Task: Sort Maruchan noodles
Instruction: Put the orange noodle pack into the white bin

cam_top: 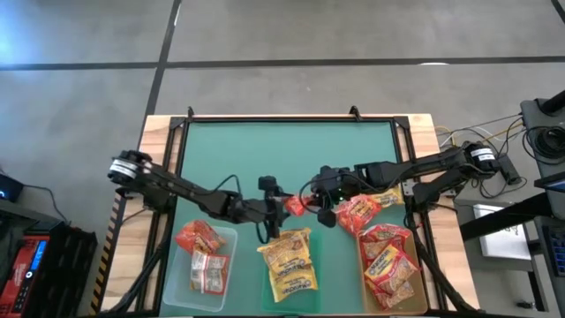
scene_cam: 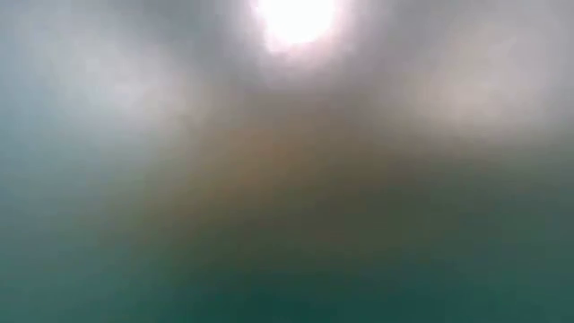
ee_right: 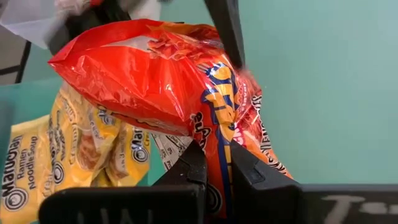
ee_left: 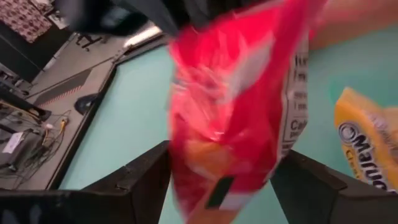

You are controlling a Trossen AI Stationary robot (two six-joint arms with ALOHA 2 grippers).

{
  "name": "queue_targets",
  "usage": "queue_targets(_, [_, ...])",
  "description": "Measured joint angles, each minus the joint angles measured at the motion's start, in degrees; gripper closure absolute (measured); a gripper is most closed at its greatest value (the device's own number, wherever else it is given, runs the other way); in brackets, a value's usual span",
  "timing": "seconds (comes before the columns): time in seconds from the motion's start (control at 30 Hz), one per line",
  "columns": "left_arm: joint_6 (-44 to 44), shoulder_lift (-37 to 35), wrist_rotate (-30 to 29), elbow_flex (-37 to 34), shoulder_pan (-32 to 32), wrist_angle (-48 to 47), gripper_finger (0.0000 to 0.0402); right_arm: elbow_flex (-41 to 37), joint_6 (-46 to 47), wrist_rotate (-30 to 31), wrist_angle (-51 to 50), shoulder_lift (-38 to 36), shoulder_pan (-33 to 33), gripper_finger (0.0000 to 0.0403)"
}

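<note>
Nearly sorted: 3 trays [cam_top: 231,237] filled; right gripper [cam_top: 311,205] pinches a red packet [cam_top: 295,205] above them, left gripper [cam_top: 275,208] spread.

Overhead camera looking straight down on the table [cam_top: 287,163], low camera blurred, both wrist cameras closing on one red packet [ee_left: 236,106].

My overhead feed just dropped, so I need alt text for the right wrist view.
The right pincer is shut on the edge of a red-orange noodle packet, held up over the green table. A yellow Maruchan packet lies behind it, with another dark finger reaching the packet from the far side.
</note>
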Motion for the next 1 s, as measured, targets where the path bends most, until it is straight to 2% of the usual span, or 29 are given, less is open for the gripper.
queue_targets(0.13, [2.0,5.4,-1.2,3.6,0.1,-0.3,0.0164,0.0,-0.4,-0.3,-0.1,0.0,0.0,0.0391])
queue_targets(0.3, [1.6,8.3,-8.0,7.1,0.0,-2.0,0.0171,0.1,-0.4,0.0,-0.2,0.0,0.0,0.0392])
queue_targets(0.5, [-0.1,8.2,-4.0,7.2,0.0,-1.8,0.0199,0.1,-0.5,-0.3,-0.7,0.0,0.0,0.0391])
queue_targets(0.8, [-1.9,8.2,-1.8,7.2,0.0,-1.9,0.0287,0.1,-0.9,-1.1,-1.4,0.0,0.0,0.0387])
queue_targets(1.0, [-3.6,8.1,-0.4,7.1,-0.1,-2.3,0.031,0.1,1.5,-4.8,-2.2,-1.0,-0.2,0.0332])
